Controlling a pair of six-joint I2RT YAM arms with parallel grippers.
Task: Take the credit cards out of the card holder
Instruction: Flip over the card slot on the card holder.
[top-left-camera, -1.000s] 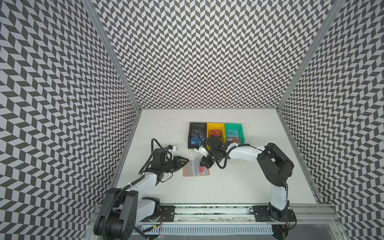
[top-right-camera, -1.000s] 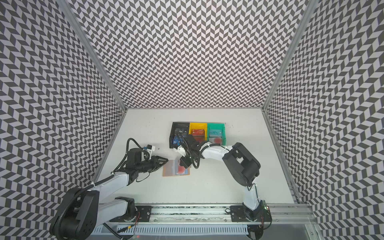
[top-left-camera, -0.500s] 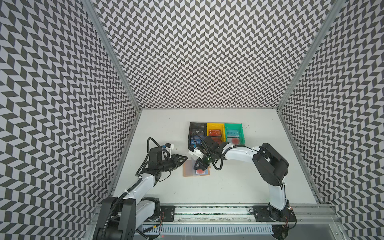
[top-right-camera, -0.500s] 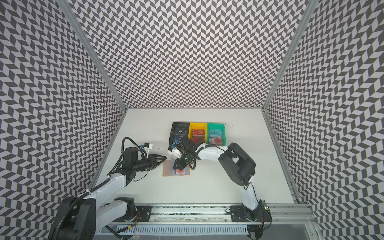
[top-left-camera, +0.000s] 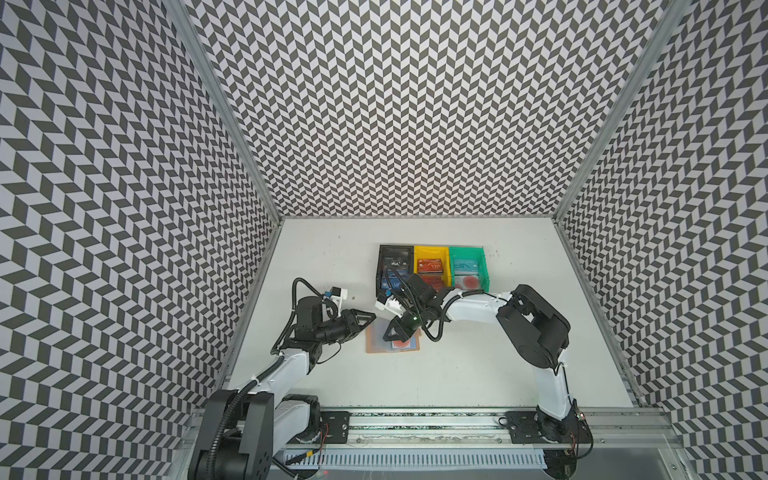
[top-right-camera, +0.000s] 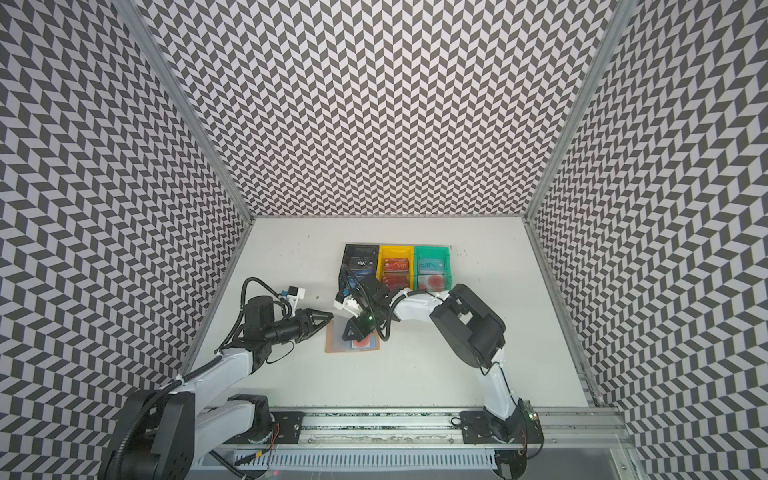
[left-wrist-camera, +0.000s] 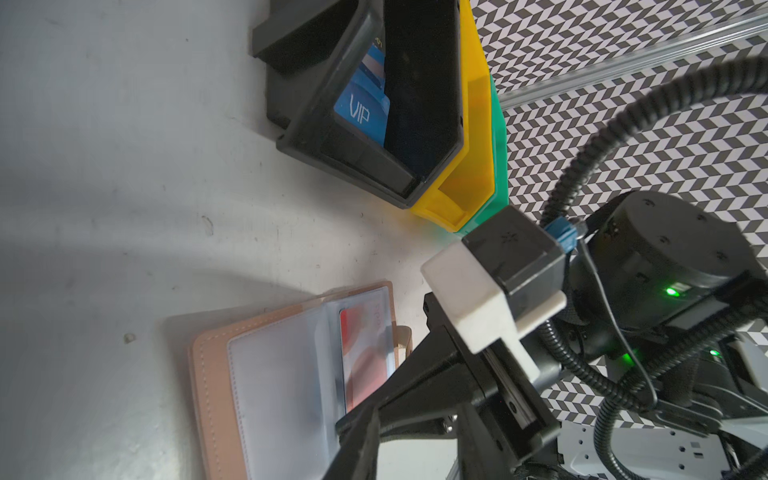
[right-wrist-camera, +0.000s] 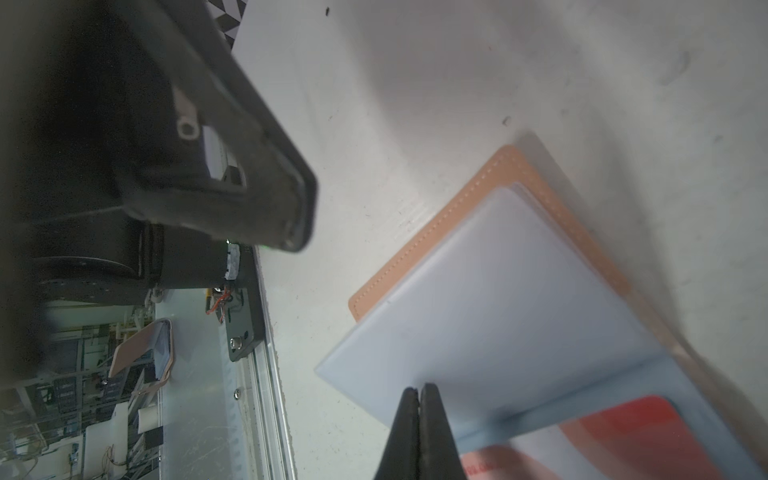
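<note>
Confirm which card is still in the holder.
The red-and-white card, tucked in a clear sleeve of the open tan card holder. All the other cards lie loose in the black bin, yellow bin and green bin.

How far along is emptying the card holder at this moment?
Done: cards already lie in the black bin, yellow bin and green bin. In hand: the card holder lies open and the right tool, shut, has its tips at a clear sleeve page; the left tool hovers beside the holder, seemingly empty. Left: at least one card with red marking sits in a sleeve.
</note>
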